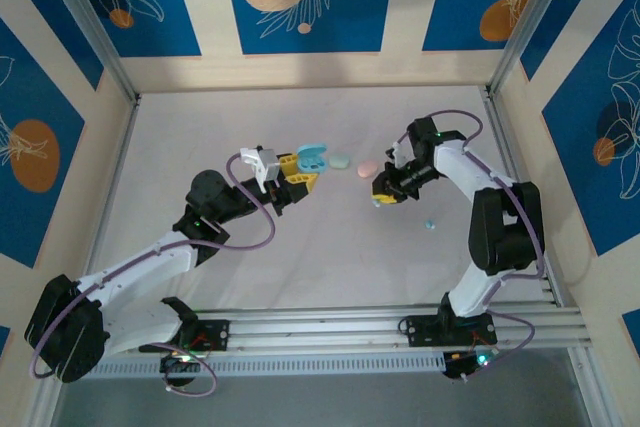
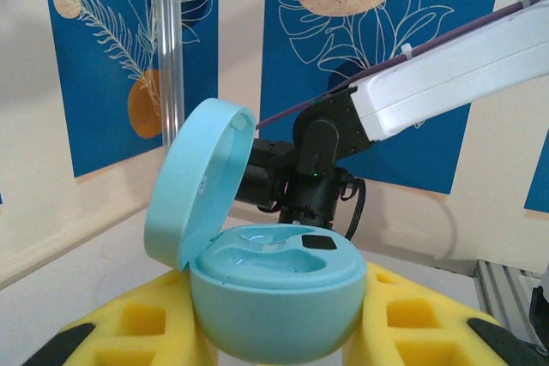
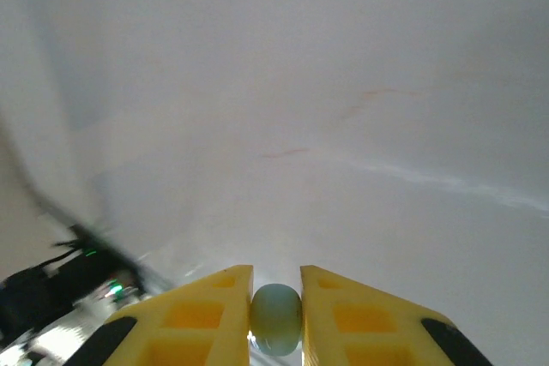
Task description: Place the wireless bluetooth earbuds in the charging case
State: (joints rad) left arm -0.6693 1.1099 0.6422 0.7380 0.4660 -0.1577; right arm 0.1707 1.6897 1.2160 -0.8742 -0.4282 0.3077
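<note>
Top view: left gripper (image 1: pixel 298 172) is clamped on the charging case (image 1: pixel 313 156), which is pale blue, lid open, held near mid-table. Just to its right a mint case (image 1: pixel 340 161), then a pink case (image 1: pixel 367 168), lie on the table (image 1: pixel 330 267). Both look closed, though they are too small to be sure. Right gripper (image 1: pixel 382 197) hangs nose-down near the pink case, apart from the charging case. A second earbud (image 1: pixel 431 224), a tiny blue speck, lies on the table by the right arm, well apart from the cases.

Left wrist view: yellow fingers (image 2: pixel 129 323) press on either side of the case body. The lid (image 2: pixel 202 182) is swung up to the left and the wells face up. Both wells look empty, but the gloss makes that hard to confirm. The right arm (image 2: pixel 412 92) sits behind the case.

Right wrist view: fingers (image 3: pixel 206 319) are nearly together, pinching a pale blue earbud (image 3: pixel 276 319) between them, with bare table beyond.

Step, as I read it: one bud is picked and the case is presented open, so the carry-and-insert comes now. The next move needs the right gripper brought across above the open case. The bud has to line up with one well, and its orientation probably matters. Then it lowers gently and lets go, with the left arm holding the case steady. The second earbud is not yet collected.
</note>
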